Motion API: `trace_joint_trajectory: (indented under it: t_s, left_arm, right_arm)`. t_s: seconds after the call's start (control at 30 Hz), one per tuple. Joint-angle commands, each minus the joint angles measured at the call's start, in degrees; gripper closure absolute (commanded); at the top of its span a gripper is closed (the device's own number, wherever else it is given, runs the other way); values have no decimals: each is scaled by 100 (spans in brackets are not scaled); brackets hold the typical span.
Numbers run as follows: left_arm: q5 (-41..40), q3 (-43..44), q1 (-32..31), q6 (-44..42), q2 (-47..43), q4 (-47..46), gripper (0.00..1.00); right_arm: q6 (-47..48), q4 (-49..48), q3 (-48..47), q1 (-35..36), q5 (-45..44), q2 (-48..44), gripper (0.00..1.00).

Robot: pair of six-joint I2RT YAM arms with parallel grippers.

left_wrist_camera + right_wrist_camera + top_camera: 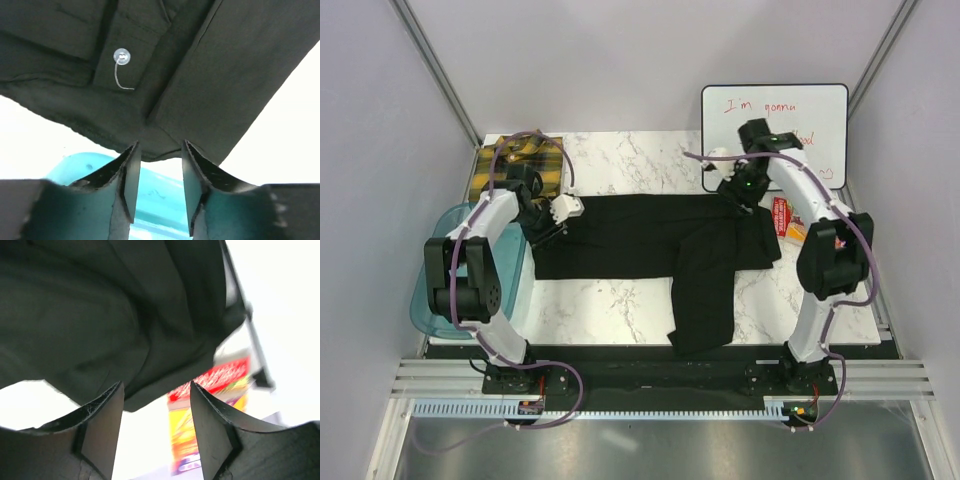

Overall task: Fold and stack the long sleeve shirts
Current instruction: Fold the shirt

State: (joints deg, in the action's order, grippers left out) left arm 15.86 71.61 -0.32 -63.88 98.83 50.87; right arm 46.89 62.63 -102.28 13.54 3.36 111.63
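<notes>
Since the top view gives the layout, starting there: plain black button-up cloth shirt (640, 235) is spread across the white marble counter (620, 155), with one long section turned down to the near edge. Yellow-and-black plaid cloth shirt (520, 165) sits as a compact block at the far-left corner, near the black one but not on it. Left end effector (555, 215) is at the black shirt's left end, right end effector (740, 190) at its right end. Translucent blue plastic tub (440, 290) is off the left side.

Left wrist: fingers apart, nothing between them. Black hem lies just past the tips, with a small white button (121, 56) further in and the tub below.

Right wrist: fingers also apart and empty. Black cloth is bunched just ahead, and a red-and-yellow printed packet (210, 410) is beyond it.

Progress estimate: plaid looks folded. Black is only partly folded and needs more folds. Stacking not started.
</notes>
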Motion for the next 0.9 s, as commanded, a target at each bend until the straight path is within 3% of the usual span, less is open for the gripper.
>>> trace_joint_trajectory:
  t_s: [0.0,0.13,0.27,0.67,0.87]
  left_arm:
    - [453,90,-65,691,-627,90,50]
    - [699,-139,-240,1104,-628,72,48]
    - [928,-306,-372,1456,-505,-51,49]
    - [225,-912,-373,1589,-39,-684,51]
    - [40,-1263,-364,1413,-56,-754,51]
  right_arm:
    - [-944,249,541,-667,1148,-608,43]
    - [-1174,197,1148,-1134,1782,-450,55]
    - [-1174,-127,1771,-1152,1678,-388,64]
    - [-1165,-1235,3397,-1152,746,-450,72]
    - [-1042,-1201,3759,-1134,780,-633,73]
